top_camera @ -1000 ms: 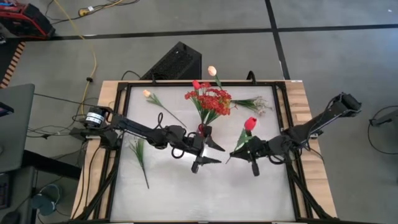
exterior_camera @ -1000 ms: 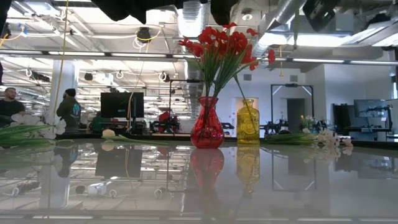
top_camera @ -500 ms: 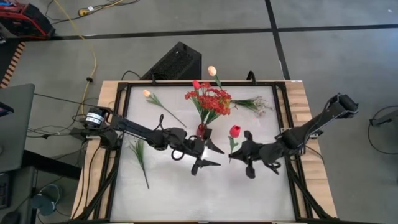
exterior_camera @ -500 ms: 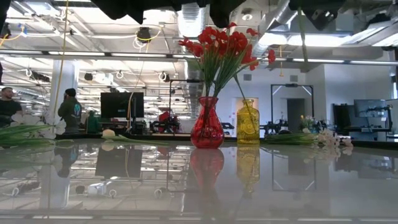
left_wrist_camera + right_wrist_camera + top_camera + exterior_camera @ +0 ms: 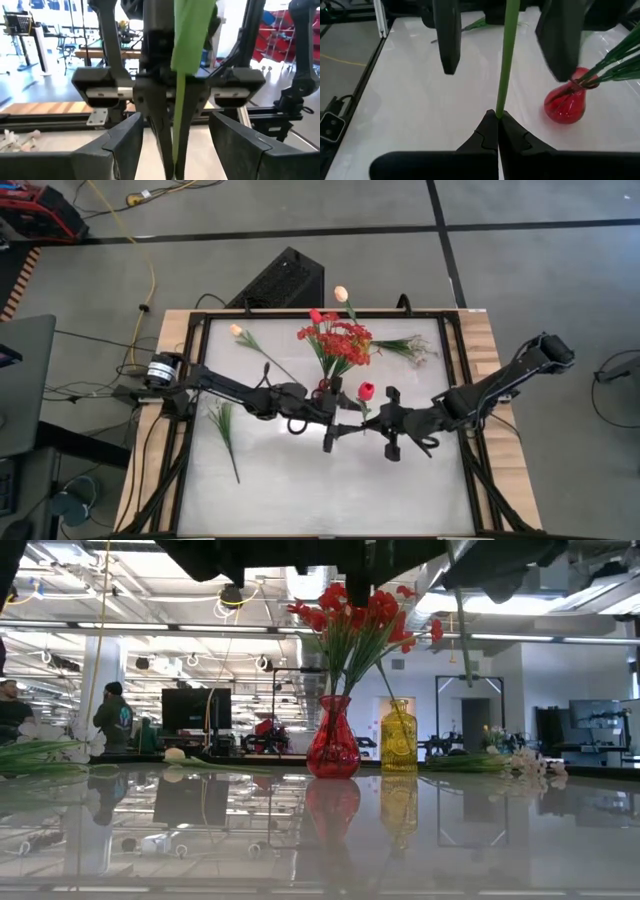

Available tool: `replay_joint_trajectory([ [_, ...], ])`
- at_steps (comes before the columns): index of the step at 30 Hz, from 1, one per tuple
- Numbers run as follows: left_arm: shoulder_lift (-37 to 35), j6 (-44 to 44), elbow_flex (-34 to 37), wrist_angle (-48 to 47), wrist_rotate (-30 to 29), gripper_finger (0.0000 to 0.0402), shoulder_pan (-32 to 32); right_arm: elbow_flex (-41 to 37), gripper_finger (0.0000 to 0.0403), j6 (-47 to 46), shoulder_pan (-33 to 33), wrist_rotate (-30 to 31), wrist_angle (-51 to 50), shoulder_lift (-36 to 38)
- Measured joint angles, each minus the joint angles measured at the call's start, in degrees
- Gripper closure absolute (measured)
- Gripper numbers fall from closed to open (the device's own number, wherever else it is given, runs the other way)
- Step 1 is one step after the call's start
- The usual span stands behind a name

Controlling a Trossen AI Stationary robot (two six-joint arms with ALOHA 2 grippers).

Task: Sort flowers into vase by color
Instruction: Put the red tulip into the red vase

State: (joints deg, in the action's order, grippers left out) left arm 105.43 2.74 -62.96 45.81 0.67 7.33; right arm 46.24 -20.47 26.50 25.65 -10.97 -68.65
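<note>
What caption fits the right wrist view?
Right gripper shut on a green flower stem, left gripper's open fingers either side, red vase beyond.

Both dark arms reach inward over the table's middle, their wrists nearly meeting. The right gripper (image 5: 497, 131) has its fingers pressed together around a thin green stem (image 5: 506, 60), while the left gripper (image 5: 345, 423) faces it, fingers spread apart on either side of that stem.
</note>
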Motion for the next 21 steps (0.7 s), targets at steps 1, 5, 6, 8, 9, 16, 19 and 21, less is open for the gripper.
replay_joint_trajectory([
  [1,0.39,0.00,-0.45,0.33,-0.04,0.0187,-0.07,0.00,0.0382,0.01,0.02,0.00,-0.43,0.03],
  [5,0.71,-0.70,-1.72,0.85,0.29,0.0200,-0.11,0.00,0.0382,0.01,0.03,-0.02,-0.74,0.03],
  [6,0.71,-0.98,-1.86,0.96,0.35,0.0209,-0.11,0.00,0.0382,0.00,0.09,0.00,-0.83,0.03],
  [8,0.71,-0.90,-2.10,1.05,0.36,0.0239,-0.11,0.00,0.0382,0.02,0.09,-0.02,-0.85,0.03],
  [9,0.71,-0.66,-2.35,1.05,0.36,0.0260,-0.11,0.00,0.0380,0.04,0.09,-0.04,-0.82,0.03],
  [16,0.24,0.59,-3.01,-0.22,0.57,0.0394,0.07,0.00,0.0299,1.67,0.11,-0.26,-0.71,0.11],
  [19,-1.86,0.75,-2.96,-3.33,0.82,0.0399,0.65,0.00,0.0252,2.51,0.11,-0.26,-1.23,0.77],
  [21,-4.13,0.24,-2.73,-7.88,-0.10,0.0400,1.18,0.00,0.0219,3.02,0.59,-0.51,-3.65,1.62],
])
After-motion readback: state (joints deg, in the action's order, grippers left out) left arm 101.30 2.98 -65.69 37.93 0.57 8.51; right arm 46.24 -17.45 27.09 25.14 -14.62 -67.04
